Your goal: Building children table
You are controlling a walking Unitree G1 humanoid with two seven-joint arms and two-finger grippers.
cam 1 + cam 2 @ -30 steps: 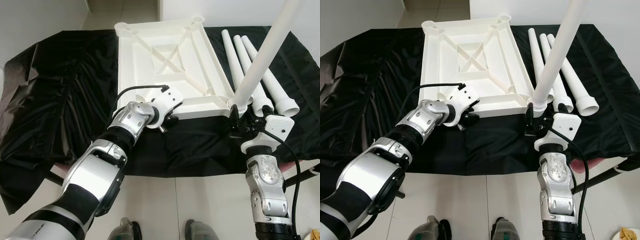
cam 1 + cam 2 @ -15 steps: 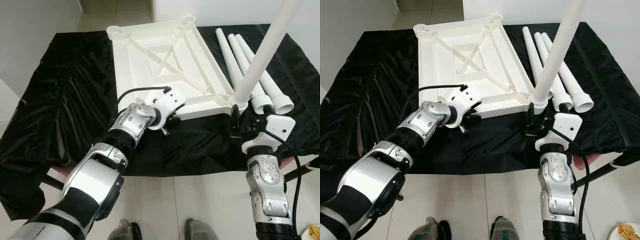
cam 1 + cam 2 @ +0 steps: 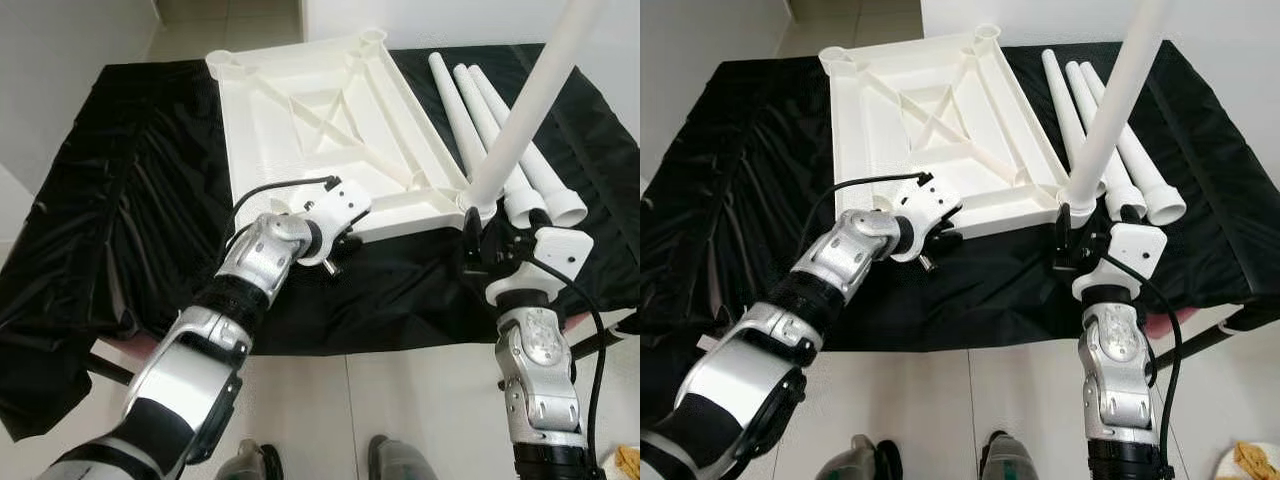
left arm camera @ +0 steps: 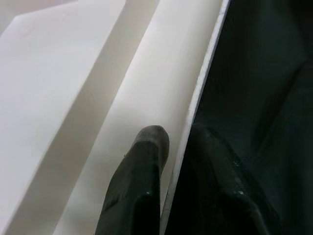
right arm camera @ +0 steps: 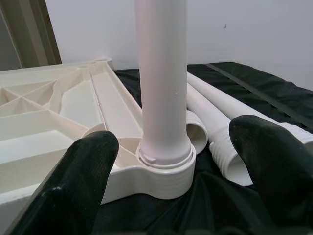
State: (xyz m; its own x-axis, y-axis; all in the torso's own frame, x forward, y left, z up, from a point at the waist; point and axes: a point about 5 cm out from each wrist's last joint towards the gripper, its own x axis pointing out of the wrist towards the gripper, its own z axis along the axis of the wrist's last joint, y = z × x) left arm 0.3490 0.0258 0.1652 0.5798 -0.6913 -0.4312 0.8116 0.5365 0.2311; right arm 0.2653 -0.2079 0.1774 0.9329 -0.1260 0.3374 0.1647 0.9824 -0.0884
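The white tabletop [image 3: 330, 120] lay upside down on a black cloth [image 3: 130, 210] at the upper centre, with three loose legs [image 3: 480, 110] at the upper right. The left gripper [image 4: 178, 161] pinched its near rim. The right gripper [image 5: 168, 166] stood spread apart around the upright leg [image 5: 161, 73] seated in the corner socket [image 5: 161, 171].

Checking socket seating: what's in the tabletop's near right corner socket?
An upright white leg stands in the corner socket of the tabletop. Its inserted end is hidden by the collar.
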